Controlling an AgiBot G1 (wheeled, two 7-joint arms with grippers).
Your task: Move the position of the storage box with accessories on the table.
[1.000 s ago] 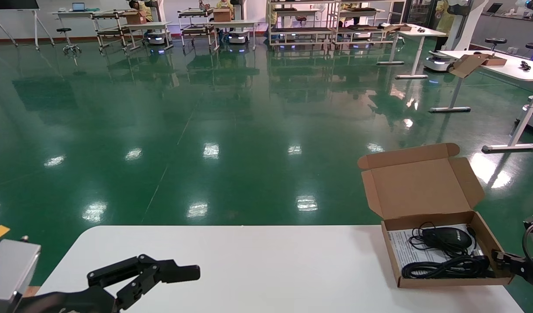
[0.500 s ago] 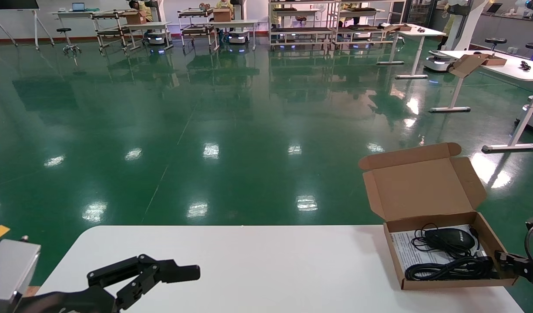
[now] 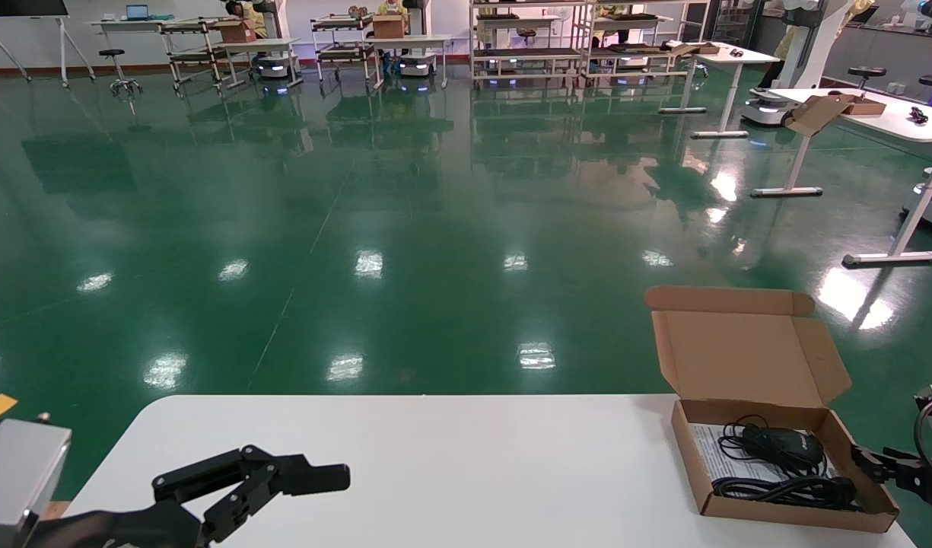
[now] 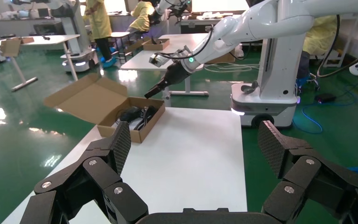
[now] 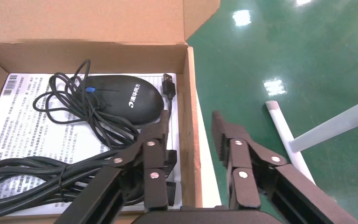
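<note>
The right tool straddles the storage box's side wall, fingers spread, at the surface's right end; shift done, I reckon, now letting go, next moving clear, while the left tool idles spread.

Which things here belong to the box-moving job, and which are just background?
Job: storage box, mouse, cable bundle, leaflet, table, right hand straddling the box wall.
Background: left hand idle, far desks, shelving carts.
</note>
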